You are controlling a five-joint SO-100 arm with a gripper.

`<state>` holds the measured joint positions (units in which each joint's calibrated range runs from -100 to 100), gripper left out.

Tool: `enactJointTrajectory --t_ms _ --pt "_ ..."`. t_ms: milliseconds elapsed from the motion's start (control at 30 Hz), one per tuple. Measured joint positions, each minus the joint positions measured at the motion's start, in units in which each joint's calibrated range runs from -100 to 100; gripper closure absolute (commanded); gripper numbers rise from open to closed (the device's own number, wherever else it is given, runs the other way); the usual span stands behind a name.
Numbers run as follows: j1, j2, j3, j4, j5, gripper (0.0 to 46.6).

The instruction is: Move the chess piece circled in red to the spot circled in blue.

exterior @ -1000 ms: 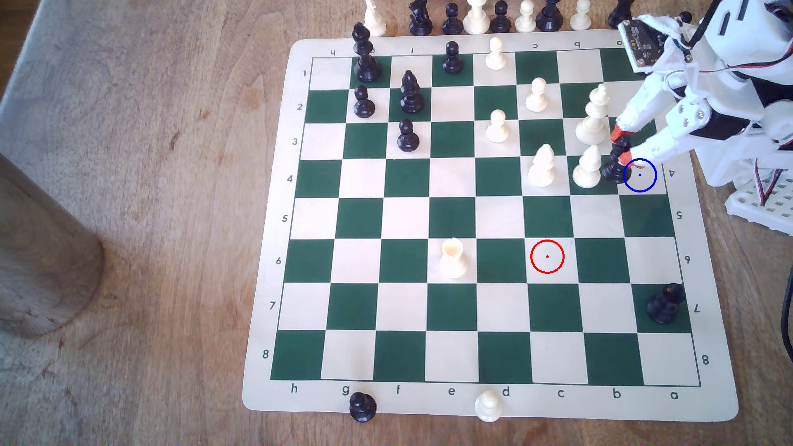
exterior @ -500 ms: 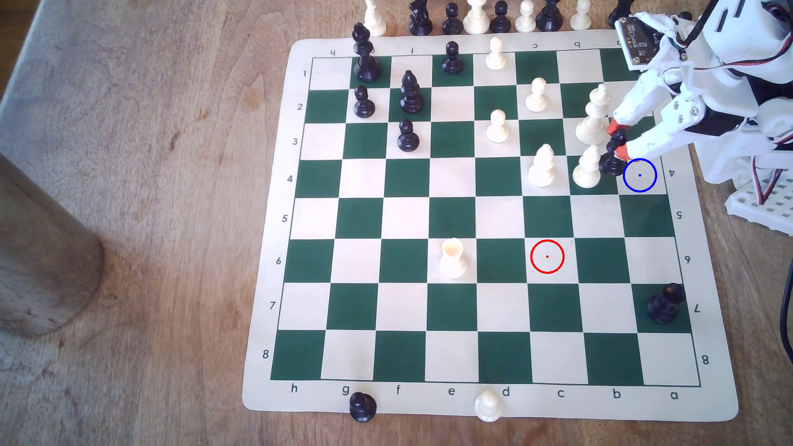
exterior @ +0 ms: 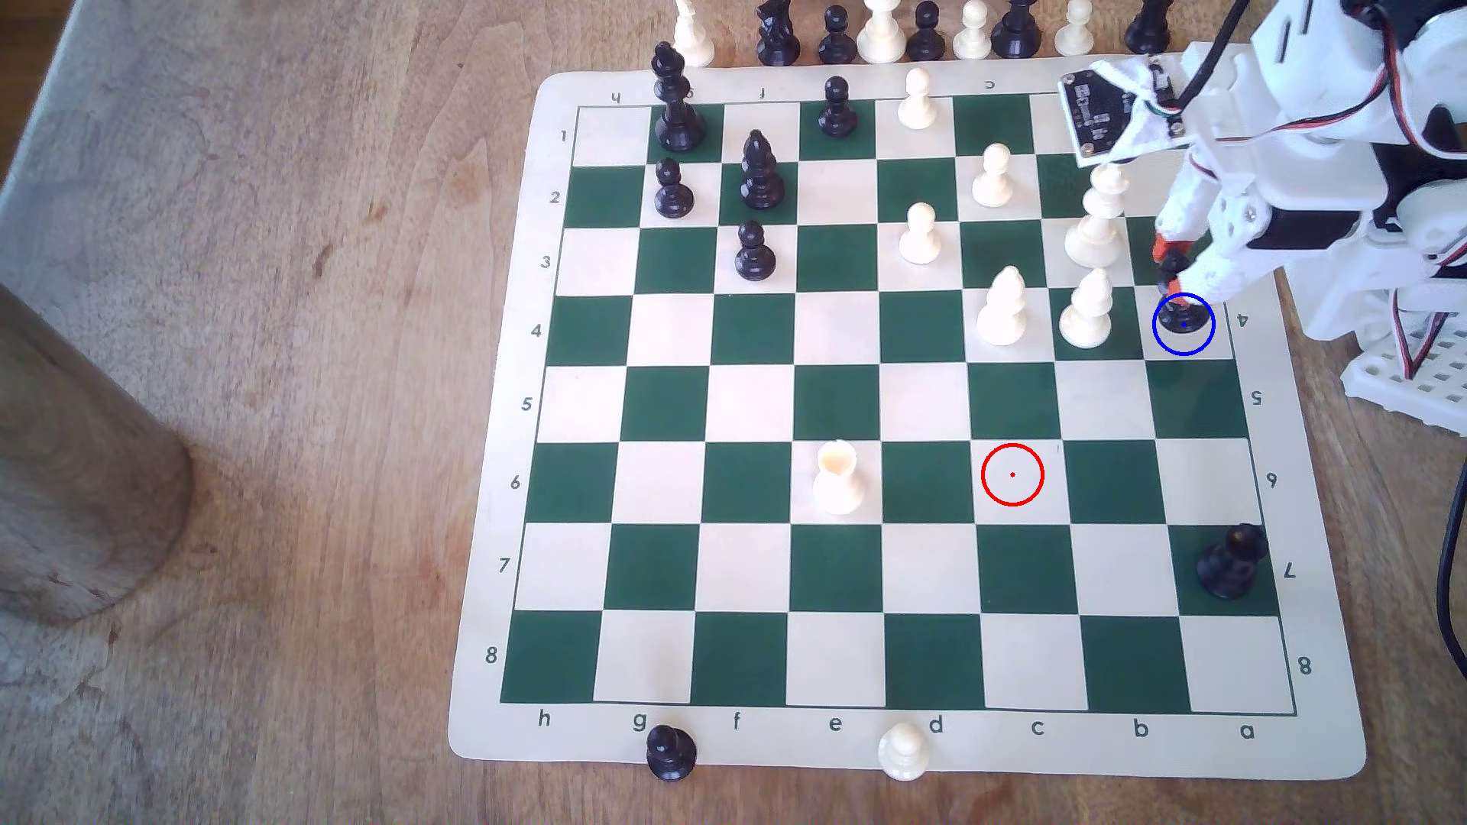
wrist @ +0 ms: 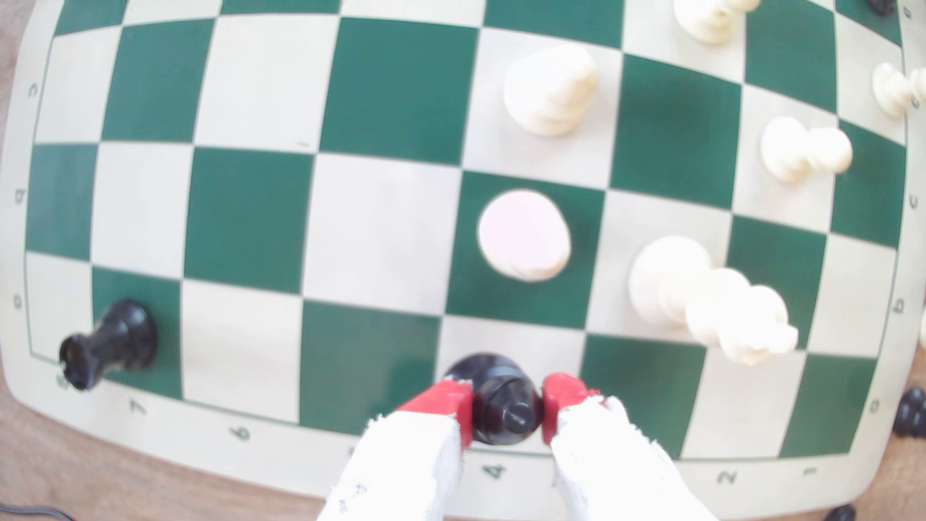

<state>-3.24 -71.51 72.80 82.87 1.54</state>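
The black chess piece (exterior: 1178, 305) is pinched by the claw (exterior: 1173, 268), whose red-tipped fingers (wrist: 441, 403) are pressed against its upper body from both sides, as is seen plainly in the wrist view. In the exterior view the piece's round base is seen inside the blue ring (exterior: 1183, 324), on the cream square of row 4 at the exterior view's right edge of the chessboard (exterior: 833, 746); whether the base is resting on the square or held just above it cannot be told. A cream-white piece (exterior: 1087, 311) is seen on the neighbouring green square toward the exterior view's left, apart from the held piece. The red ring (exterior: 1012, 474) is drawn on a bare cream square of row 6, well apart from the claw. A black rook (exterior: 1229, 562) is stood on the green corner-side square of row 7. The board is laid on a wooden worktop (exterior: 278, 317).
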Motion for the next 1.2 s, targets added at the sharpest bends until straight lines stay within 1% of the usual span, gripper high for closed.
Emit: enactJointTrajectory --t_ms 133,300,533,567,600,633,700,733,767,900,1067,1200 --pt "0.00 3.27 0.36 -4.62 -0.34 46.4" --pt "0.00 4.02 3.16 -6.61 -0.34 46.4" --pt "1.40 4.11 4.61 -7.09 0.49 46.0" --pt "1.40 4.11 4.61 -7.09 0.49 43.8" --pt "1.40 4.11 4.61 -7.09 0.49 40.3" --pt "1.40 4.11 4.61 -7.09 0.49 34.5" --pt "1.40 4.11 4.61 -7.09 0.73 30.1" --pt "1.47 4.02 4.61 -7.01 0.83 28.7" --pt "1.77 3.35 5.06 -7.01 0.88 27.6" --pt "2.36 1.51 5.87 -7.01 1.07 27.0" --pt "2.36 0.67 5.87 -5.74 1.37 24.3" --pt "1.99 0.08 5.87 -3.98 1.37 23.4"
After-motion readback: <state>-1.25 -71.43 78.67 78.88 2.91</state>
